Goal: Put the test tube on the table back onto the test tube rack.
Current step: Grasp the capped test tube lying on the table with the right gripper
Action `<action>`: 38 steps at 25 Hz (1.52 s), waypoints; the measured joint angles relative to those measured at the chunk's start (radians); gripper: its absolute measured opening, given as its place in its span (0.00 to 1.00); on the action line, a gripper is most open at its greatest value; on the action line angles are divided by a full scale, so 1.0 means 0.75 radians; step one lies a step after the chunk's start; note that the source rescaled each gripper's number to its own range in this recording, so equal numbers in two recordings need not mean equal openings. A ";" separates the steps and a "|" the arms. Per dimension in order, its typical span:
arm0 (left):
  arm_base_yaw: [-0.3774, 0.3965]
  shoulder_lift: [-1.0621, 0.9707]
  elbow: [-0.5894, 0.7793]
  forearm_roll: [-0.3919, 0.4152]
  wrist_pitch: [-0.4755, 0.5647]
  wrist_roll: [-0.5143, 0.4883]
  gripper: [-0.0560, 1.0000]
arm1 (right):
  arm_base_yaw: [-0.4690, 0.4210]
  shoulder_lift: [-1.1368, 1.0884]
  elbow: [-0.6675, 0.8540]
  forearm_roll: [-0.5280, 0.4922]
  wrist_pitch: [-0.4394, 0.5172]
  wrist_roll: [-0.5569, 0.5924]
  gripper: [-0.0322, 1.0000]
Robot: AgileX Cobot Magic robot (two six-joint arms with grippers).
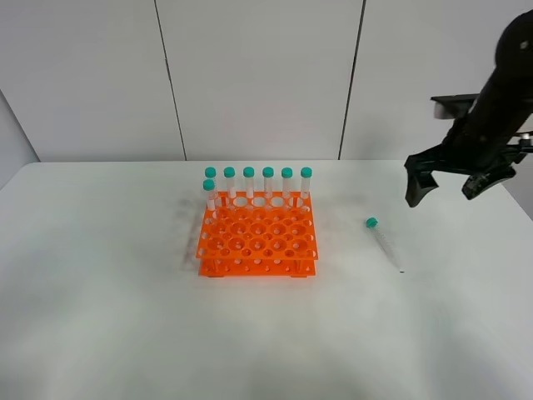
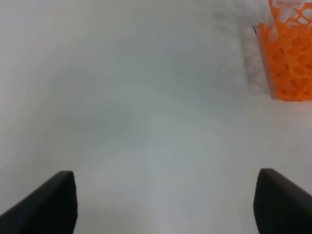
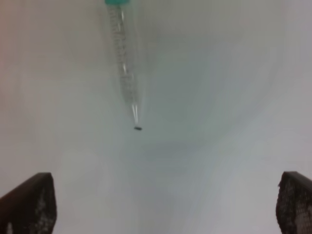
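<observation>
Orange test tube rack (image 1: 258, 243), one, holding seven teal-capped tubes (image 1: 267, 185); one test tube (image 1: 384, 241) lying on the white table (image 1: 100, 317) to its right; right gripper (image 1: 448, 185) hanging nearby, fingers apart; left gripper (image 2: 165, 195) likewise spread.

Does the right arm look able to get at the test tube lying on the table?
Probably yes: the right tool hangs open above the table near the test tube, which lies alone, apart from the rack.

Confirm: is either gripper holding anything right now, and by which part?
Nothing is held. The left gripper and right gripper are both open and empty; the test tube lies on the table, untouched.
</observation>
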 joint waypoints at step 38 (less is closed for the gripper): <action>0.000 0.000 0.000 0.000 0.000 0.000 1.00 | 0.036 0.243 0.269 0.024 -0.514 -0.021 0.95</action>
